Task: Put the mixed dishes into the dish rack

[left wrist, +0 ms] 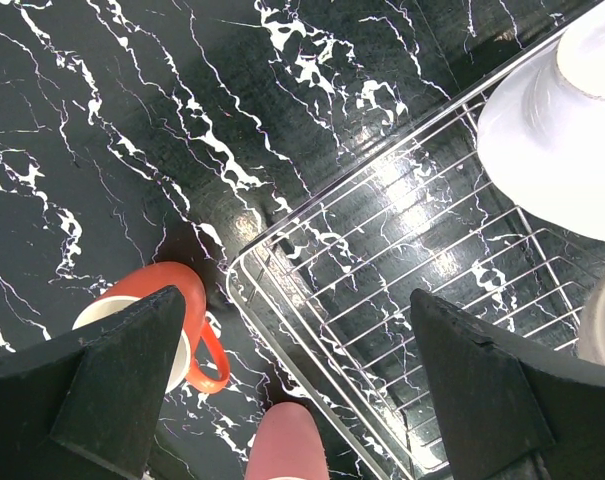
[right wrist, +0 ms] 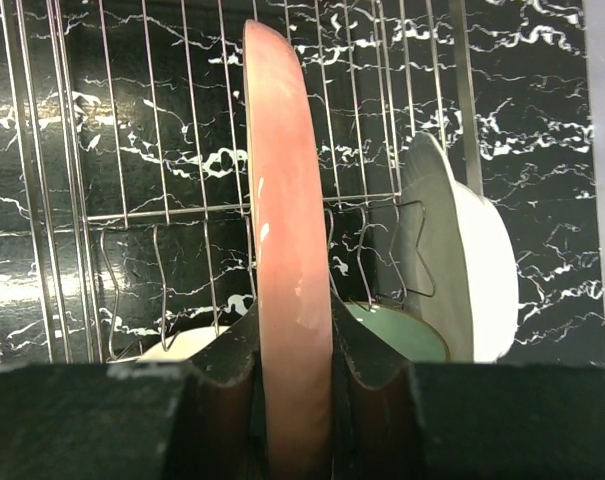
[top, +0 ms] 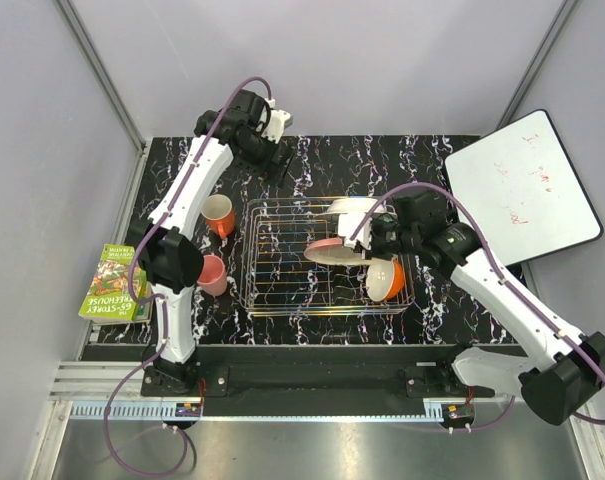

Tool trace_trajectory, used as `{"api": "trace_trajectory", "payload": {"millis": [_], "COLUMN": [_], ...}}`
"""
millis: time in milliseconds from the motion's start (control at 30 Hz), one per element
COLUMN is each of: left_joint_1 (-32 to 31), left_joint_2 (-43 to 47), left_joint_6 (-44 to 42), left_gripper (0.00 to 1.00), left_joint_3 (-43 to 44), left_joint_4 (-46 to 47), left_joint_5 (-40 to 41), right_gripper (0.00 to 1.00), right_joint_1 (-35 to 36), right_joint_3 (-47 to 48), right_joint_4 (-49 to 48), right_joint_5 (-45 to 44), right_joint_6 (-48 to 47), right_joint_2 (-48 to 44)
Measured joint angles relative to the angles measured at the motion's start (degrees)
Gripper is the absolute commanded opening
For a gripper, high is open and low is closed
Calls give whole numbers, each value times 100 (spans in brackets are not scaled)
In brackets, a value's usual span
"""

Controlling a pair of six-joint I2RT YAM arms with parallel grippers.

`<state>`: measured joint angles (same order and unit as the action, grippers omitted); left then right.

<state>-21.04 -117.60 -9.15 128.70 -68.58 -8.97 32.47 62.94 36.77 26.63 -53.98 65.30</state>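
Right gripper (right wrist: pixel 292 375) clamped on pink-and-peach plate (right wrist: pixel 282 200), held upright over dish rack (top: pixel 254 290). White plate (top: pixel 347 208) and orange bowl (top: pixel 387 280) are racked. Orange mug (top: pixel 219 214) and pink mug (top: pixel 212 274) wait at the rack's 9 o'clock. Left gripper (left wrist: pixel 297 300) hangs with fingers apart.

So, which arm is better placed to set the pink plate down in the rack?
Right. The right gripper has its jaws shut on the plate, held on edge over the rack. The left gripper hangs open off the rack's far left corner, near the orange mug, holding nothing.
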Motion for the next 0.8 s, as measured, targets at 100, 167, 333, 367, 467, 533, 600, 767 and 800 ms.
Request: {"api": "trace_trajectory", "payload": {"millis": [100, 167, 333, 367, 467, 533, 600, 767, 800], "left_joint_1": [9, 13, 55, 66, 87, 90, 101, 138, 142], "left_joint_2": [0, 0, 0, 0, 0, 0, 0, 0, 0], "left_joint_6": [-2, -2, -2, -4, -4, -4, -7, -13, -20], "left_gripper": [99, 99, 99, 99, 99, 99, 99, 99, 99], "left_joint_3": [-28, -74, -105, -116, -186, -238, -284, -422, -442], "left_joint_4": [22, 31, 70, 87, 107, 122, 144, 208, 219], "left_joint_5": [2, 2, 2, 2, 2, 0, 0, -2, -4], "right_gripper": [0, 0, 0, 0, 0, 0, 0, 0, 0], "right_joint_1": [63, 127, 334, 393, 579, 678, 739, 837, 841], "right_joint_3": [9, 72, 501, 614, 876, 957, 1003, 1115, 1117], "right_joint_4": [-42, -37, 142, 214, 439, 557, 636, 841, 887], "right_joint_5": [-33, -85, -330, -398, -577, -680, -778, -1099, -1165], "right_joint_6": [-52, -114, -323, -363, -470, -570, -660, -848, -894], "right_joint_2": [199, 413, 1008, 1106, 1314, 1377, 1423, 1635, 1696]}}
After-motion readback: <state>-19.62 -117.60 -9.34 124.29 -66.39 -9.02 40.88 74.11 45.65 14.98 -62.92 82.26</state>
